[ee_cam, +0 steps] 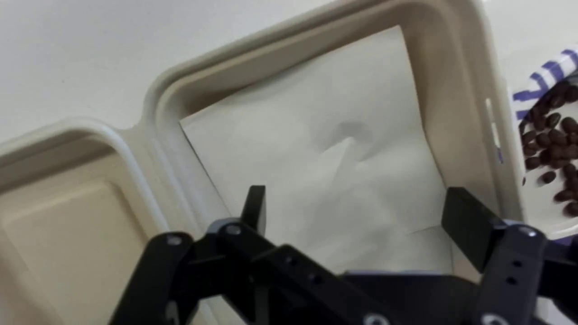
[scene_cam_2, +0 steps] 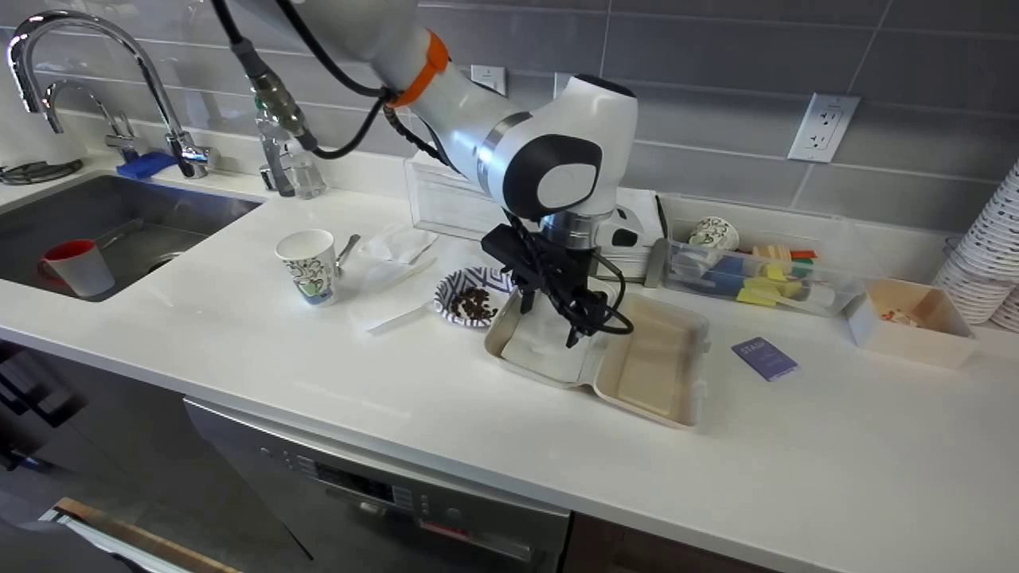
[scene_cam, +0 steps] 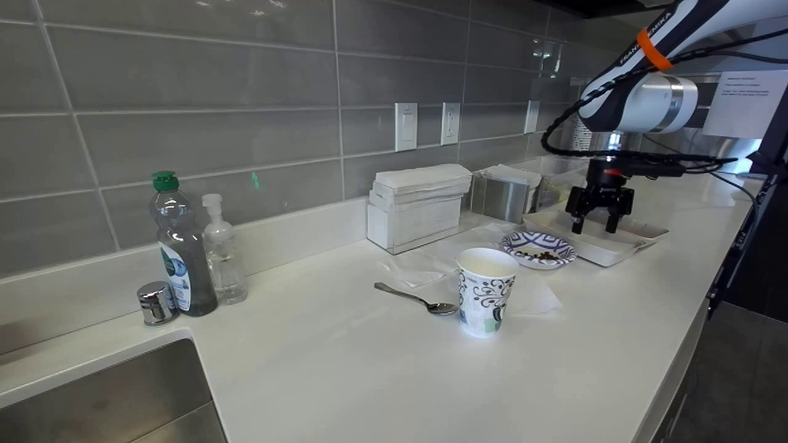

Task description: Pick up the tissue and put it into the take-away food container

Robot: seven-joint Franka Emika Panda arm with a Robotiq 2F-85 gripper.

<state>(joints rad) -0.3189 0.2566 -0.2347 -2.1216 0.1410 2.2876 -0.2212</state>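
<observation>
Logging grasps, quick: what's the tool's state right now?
Tool: open, holding nothing; a tissue lies below it in the take-away food container.

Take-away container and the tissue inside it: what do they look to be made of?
Take-away container: probably molded fiber pulp, matte beige with soft rounded rims, though plastic isn't excluded. Tissue: likely thin paper, matte white, judging by its creases and raised peak.

White Panda arm (scene_cam_2: 470, 119) bears black panels (scene_cam_2: 519, 173), an orange band (scene_cam: 654, 49) over its lettering (scene_cam: 630, 53) and braided black cabling (scene_cam: 572, 109); black Robotiq gripper (ee_cam: 354, 205) shows metallic screwheads (ee_cam: 233, 229).
</observation>
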